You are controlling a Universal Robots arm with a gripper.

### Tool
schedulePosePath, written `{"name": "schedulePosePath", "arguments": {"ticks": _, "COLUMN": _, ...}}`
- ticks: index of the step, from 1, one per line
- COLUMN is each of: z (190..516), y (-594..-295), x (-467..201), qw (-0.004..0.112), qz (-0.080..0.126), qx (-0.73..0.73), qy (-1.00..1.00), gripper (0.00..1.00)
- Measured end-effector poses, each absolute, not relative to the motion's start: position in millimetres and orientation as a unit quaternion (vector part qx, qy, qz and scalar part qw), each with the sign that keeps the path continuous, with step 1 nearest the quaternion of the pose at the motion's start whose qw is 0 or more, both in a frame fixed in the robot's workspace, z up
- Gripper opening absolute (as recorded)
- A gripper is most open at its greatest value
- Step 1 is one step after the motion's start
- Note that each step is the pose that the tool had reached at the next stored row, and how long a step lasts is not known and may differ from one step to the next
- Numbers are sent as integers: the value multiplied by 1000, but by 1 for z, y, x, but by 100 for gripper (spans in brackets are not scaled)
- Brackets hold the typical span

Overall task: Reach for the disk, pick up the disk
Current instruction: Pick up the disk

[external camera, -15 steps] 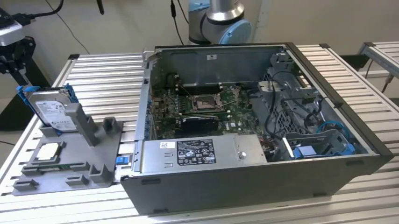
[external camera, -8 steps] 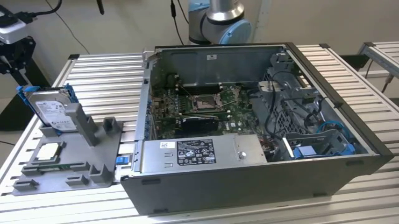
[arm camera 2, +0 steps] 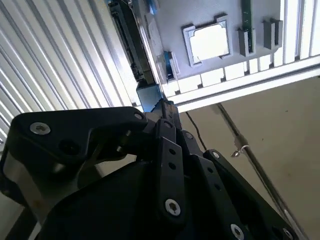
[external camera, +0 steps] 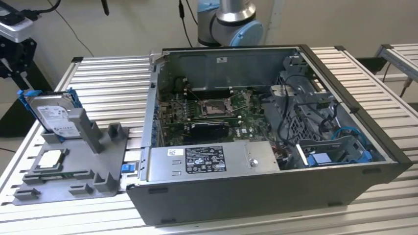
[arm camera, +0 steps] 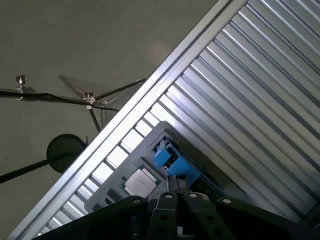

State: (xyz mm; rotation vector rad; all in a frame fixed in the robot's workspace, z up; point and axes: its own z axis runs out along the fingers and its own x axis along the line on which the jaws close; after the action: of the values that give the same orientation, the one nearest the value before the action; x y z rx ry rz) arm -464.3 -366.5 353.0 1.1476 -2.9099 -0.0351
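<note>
Slatted table [external camera: 111, 81]: disk [external camera: 54, 115] upright in holder [external camera: 98, 147], end effector [arm camera 2: 164, 109] close above

Tool [arm camera: 173, 187] near disk [arm camera: 164, 159] (blue-framed)

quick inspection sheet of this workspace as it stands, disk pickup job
surface: slatted metal table carrying a grey fixture tray and an open computer case
job's things: disk stands upright in the tray, clipped in its blue frame, not lifted
clutter: processor chip lies flat in a recess of the same tray
grippers: tool sits close to the blue frame in the first wrist view; contact cannot be told
cables: black cables loop inside the case
surroundings: arm base behind the case; another slatted table at the exterior view's right
</note>
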Motion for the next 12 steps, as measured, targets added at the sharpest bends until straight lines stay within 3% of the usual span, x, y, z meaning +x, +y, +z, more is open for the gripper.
{"name": "schedulePosePath", "arguments": {"ticks": 12, "z": 353, "y": -367, "x": -464, "qw": 8, "qz": -10, "qx": 462, "qy": -887, "gripper": 0}}
